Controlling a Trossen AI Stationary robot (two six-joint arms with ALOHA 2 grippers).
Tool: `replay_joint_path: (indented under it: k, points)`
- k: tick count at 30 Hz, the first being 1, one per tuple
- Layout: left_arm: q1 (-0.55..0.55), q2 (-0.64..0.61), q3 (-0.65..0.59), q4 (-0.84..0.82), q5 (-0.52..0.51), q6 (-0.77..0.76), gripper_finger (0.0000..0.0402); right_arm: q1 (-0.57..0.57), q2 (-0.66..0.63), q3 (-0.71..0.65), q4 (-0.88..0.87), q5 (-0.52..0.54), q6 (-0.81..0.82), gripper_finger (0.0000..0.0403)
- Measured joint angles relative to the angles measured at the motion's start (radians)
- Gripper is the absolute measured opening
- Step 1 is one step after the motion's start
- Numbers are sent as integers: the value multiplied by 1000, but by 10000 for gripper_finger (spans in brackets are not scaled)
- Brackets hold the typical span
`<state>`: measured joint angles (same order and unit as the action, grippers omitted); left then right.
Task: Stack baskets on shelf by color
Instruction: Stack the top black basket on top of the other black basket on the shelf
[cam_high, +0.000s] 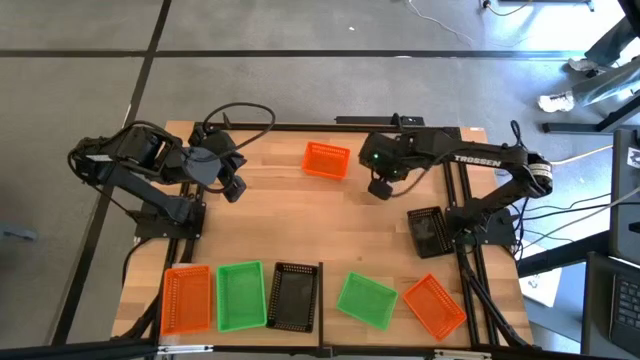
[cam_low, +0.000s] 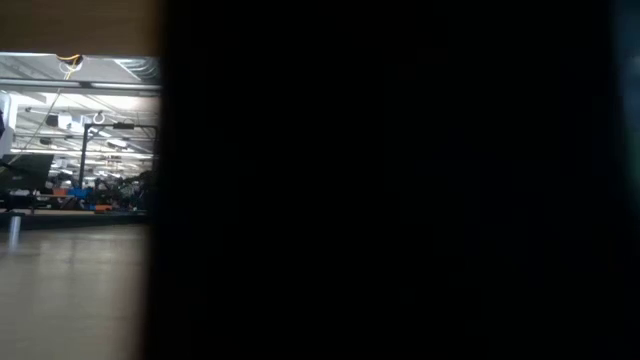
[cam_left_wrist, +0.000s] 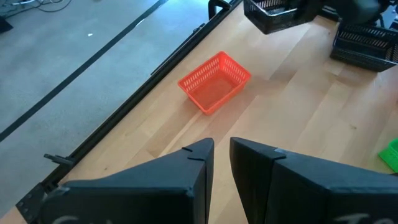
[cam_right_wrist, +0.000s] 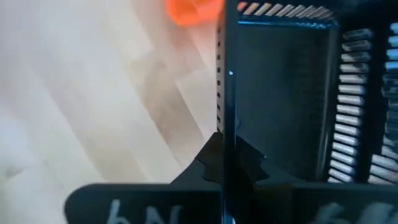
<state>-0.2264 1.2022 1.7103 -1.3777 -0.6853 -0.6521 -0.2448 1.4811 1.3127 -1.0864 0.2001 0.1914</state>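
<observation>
My right gripper (cam_high: 380, 187) hovers over the table's far middle, shut on a black basket (cam_right_wrist: 280, 93). That basket also shows in the left wrist view (cam_left_wrist: 273, 14). An orange basket (cam_high: 326, 159) stands on the table just left of it. Another black basket (cam_high: 428, 232) stands by the right arm's base. On the shelf (cam_high: 335, 325) at the near edge, an orange (cam_high: 187, 298), a green (cam_high: 241, 295) and a black basket (cam_high: 293, 297) stand left of the dark divider (cam_high: 320, 290). My left gripper (cam_high: 235, 185) is empty at the far left, its fingers a narrow gap apart (cam_left_wrist: 222, 163). My right gripper pinches one lattice side wall of the black basket at its rim (cam_right_wrist: 224, 118), one finger inside the basket and one outside. The fingers come from above, pointing down. The basket is clear of the table.
A green basket (cam_high: 366, 300) and an orange basket (cam_high: 434, 305) lie askew right of the divider. A black metal frame runs along the table's edges (cam_high: 300, 127). A dark thing close to the low camera (cam_low: 400, 180) blocks most of that view.
</observation>
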Motion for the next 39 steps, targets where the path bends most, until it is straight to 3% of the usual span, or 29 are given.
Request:
replay_joint_path:
  k: [7,21,27,33,39]
  points:
    - [0,0,0,0,0,-47,44,151,0,194,-62,19,-203,0]
    - [0,0,0,0,33,-122,44,409,33,454,-20,17,-707,0]
    - [-4,0,0,0,75,-124,44,513,166,656,-77,11,-856,0]
    - [-3,0,0,-1,78,-124,44,594,333,882,-147,-120,-1010,0]
    - [-3,0,0,-2,78,-91,44,663,460,1043,-200,-142,-1088,0]
